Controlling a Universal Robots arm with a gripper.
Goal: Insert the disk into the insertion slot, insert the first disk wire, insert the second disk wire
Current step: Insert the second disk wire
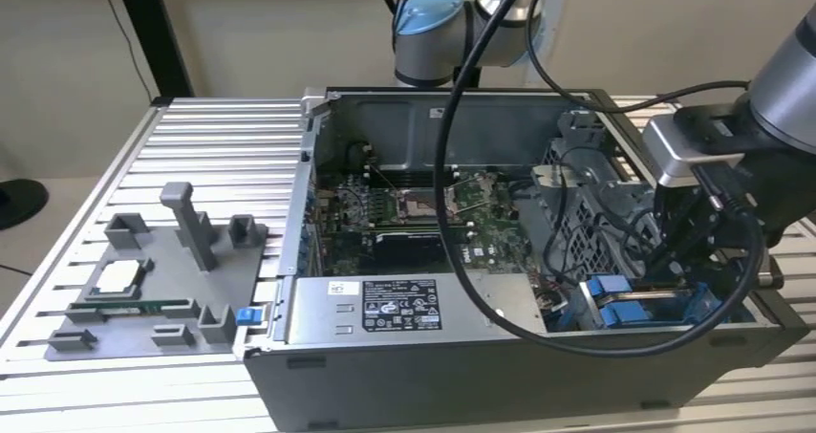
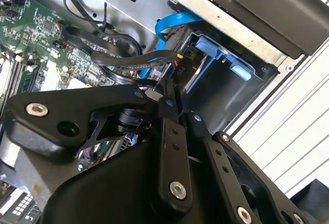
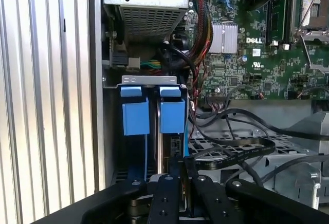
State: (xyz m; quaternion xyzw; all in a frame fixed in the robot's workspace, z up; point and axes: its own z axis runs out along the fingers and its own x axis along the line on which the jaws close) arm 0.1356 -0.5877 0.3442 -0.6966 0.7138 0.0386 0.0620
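One ribbed aluminium tabletop carries the whole scene, standing before a plain beige wall, with a dark post at the exterior view's left. On it lies one open computer case, its side panel off, and inside it sits one green motherboard with a bare processor socket. One grey power-supply box runs along the case's near edge and bears one white-and-black sticker; its print is too small to read. To the exterior view's left of the case rests one grey fixture plate with several upright pegs and holders. One robot arm rises behind the case, with black cables looping across in front of the case to the gripper. The gripper hangs over the case corner at the exterior view's right, above the insertion slot, a perforated grey bay with two bright blue tabs side by side at its mouth. In both wrist views the gripper has its fingers drawn together with almost no gap, their tips down at the bay among the cables; whether they pinch anything there I cannot tell. The disk stands on edge deep in the slot, behind the blue tab nearer the motherboard, just ahead of the fingertips. One flat blue cable curves beside the bay, and black wire bundles lie across the metal cage next to it.
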